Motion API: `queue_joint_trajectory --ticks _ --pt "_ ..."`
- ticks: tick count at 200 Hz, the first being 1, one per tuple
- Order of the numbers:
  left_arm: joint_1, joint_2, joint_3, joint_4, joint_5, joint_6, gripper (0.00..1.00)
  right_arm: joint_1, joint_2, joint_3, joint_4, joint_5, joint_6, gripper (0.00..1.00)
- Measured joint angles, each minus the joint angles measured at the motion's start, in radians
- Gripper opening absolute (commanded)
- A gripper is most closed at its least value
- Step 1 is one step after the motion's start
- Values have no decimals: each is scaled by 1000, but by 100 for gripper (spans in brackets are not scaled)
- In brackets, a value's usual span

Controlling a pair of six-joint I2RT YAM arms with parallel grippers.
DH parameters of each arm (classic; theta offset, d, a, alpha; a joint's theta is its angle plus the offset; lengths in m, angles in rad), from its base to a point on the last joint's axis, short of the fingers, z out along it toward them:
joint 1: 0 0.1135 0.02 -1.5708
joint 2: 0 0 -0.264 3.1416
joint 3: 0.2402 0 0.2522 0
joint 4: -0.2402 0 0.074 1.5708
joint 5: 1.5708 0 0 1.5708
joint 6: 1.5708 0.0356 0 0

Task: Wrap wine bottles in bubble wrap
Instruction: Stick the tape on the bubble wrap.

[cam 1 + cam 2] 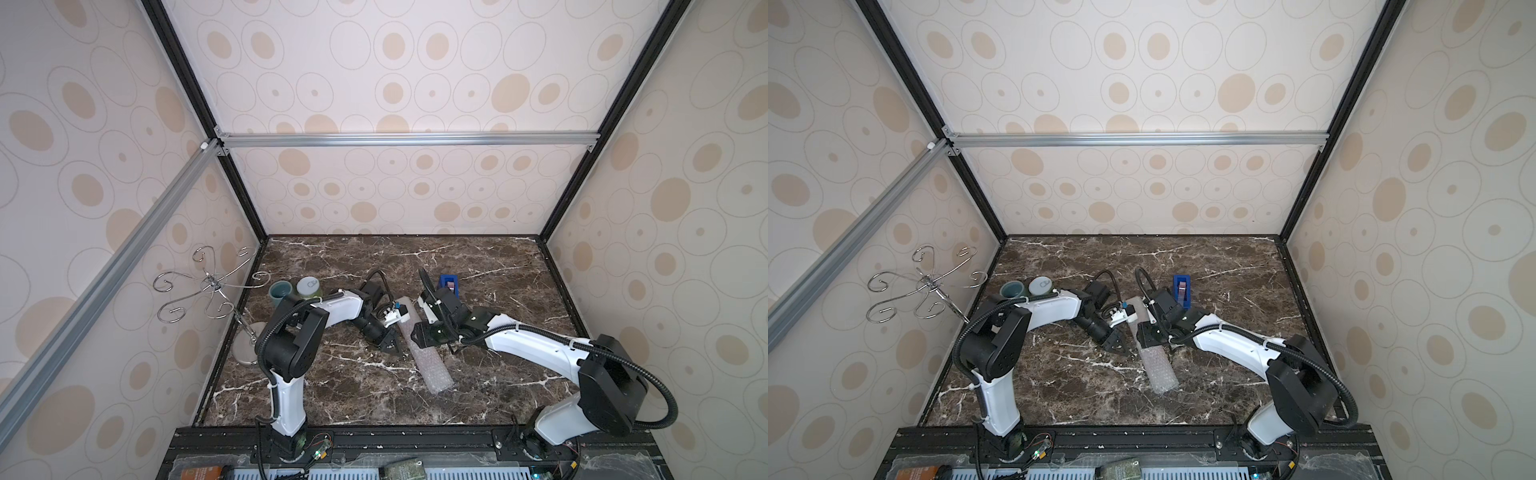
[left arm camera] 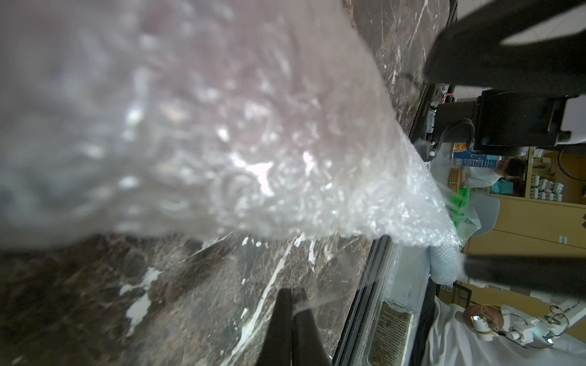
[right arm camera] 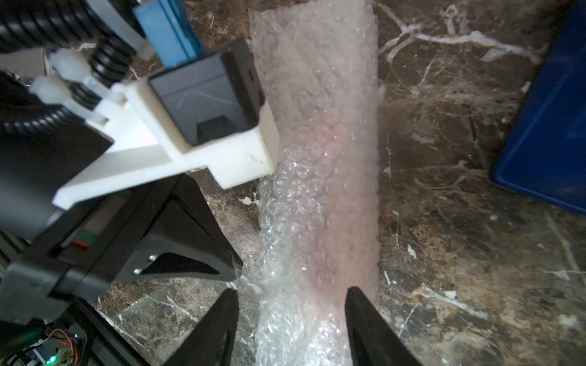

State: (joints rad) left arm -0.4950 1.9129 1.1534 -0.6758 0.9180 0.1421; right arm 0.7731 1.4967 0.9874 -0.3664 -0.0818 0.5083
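Observation:
The bubble wrap (image 1: 432, 370) (image 1: 1160, 370) lies rolled into a long tube on the marble table, running from mid-table toward the front. The wine bottle shows only as a pink tint (image 3: 329, 202) through the film; its cap and neck are hidden. My right gripper (image 3: 290, 298) (image 1: 417, 336) is open and straddles the tube: one finger touches its side, the other stands a little off. My left gripper (image 2: 293, 293) (image 1: 392, 347) sits beside the tube's left edge, shut on a thin clear strip of film that runs toward the bubble wrap (image 2: 222, 142).
A blue tape dispenser (image 1: 449, 284) (image 3: 551, 126) stands just behind the right gripper. A teal cup (image 1: 279, 291) and a green-and-white jar (image 1: 308, 286) sit at the back left. A wire hook stand (image 1: 212, 286) rises by the left wall.

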Motion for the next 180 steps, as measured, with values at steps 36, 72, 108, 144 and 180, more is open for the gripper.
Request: queue_joint_trajectory --ticks 36,72,108,144,180 --pt "15 0 -8 11 0 -13 0 0 -45 0 1 34 2 56" --pt "22 0 -16 16 2 -21 0 0 -42 0 3 32 2 56" --pt "23 0 -16 23 8 -24 0 0 10 6 -3 24 1 56" --pt "23 0 -17 26 16 -24 0 0 81 31 -13 34 -2 55" --pt "24 0 -19 27 14 -24 0 0 150 68 -42 68 -1 54"
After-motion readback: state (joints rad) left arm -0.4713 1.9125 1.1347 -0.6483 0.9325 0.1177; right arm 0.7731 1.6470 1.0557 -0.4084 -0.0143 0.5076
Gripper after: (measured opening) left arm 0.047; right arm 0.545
